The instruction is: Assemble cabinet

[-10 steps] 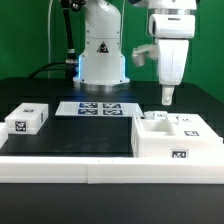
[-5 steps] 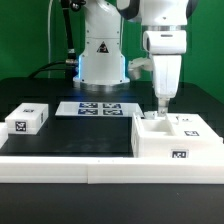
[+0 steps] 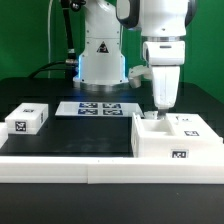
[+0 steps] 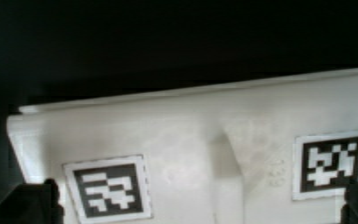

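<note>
The cabinet body [image 3: 178, 142], a big white box with square tags, stands on the table at the exterior view's right. My gripper [image 3: 160, 104] hangs point-down just above the body's left top part, close to it; I cannot tell if it touches. In the wrist view the white body [image 4: 211, 125] fills the lower part of the frame with two tags on it, and my gripper [image 4: 201, 208] is open and empty, a dark fingertip [image 4: 30, 205] at each side. A smaller white tagged block [image 3: 27, 120] lies apart at the exterior view's left.
The marker board [image 3: 98, 108] lies flat in front of the white robot base [image 3: 100, 55]. A long white rail [image 3: 100, 172] edges the table's front. A black mat [image 3: 80, 135] lies between the small block and the cabinet body.
My gripper has come down, from higher up to just above the cabinet body's left top part. Nothing else has moved.
</note>
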